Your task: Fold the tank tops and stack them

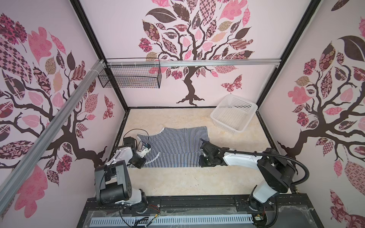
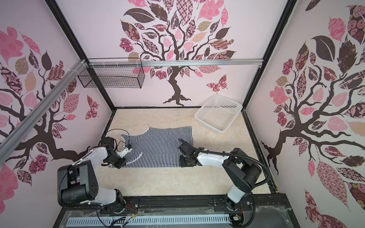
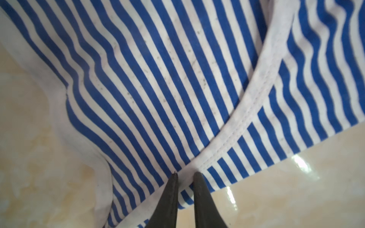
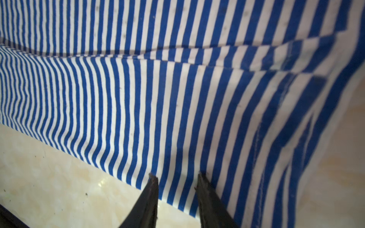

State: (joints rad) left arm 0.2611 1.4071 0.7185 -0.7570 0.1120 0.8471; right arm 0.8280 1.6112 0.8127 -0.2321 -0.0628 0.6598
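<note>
Worktop [image 1: 187, 181]: was cream, marbled and glossy, inside tree-print panels.
Left end effector [image 3: 185, 174]: fingers stood nearly together at the white trim; clamped or not, unclear.
Right end effector [image 4: 177, 177]: fingers stood apart over the near striped edge.
Tank top [image 1: 173, 142]: lay spread mid-worktop between both arms; likely soft, light, stretchy; best pinched at trim and hem.
Basket [image 1: 225, 123]: sat far right.
Hidden: fingertips, under the arms in both top views.

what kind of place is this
Probably a robot test booth: printed tree walls on a black frame, two robot arms on a rail, a striped tank top and white basket.
</note>
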